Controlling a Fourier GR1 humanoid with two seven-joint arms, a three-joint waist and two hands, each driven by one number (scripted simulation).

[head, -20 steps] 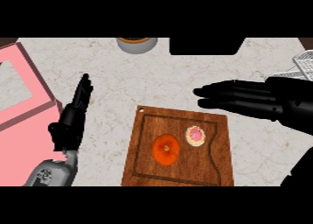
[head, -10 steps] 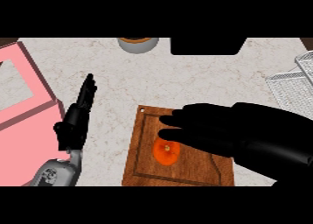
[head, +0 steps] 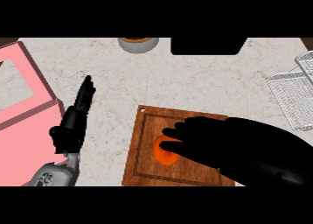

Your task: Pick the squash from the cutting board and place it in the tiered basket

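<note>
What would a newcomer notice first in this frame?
The big black right hand lies over the wooden cutting board at lower centre, hiding part of the orange squash. The wire tiered basket sits at the right edge; a pink block fills the left side, beside the resting left hand.

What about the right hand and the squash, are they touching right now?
Cannot tell. The head view looks steeply down: the right hand overlaps the squash and hides part of it, so any height gap between them is unseen.
</note>
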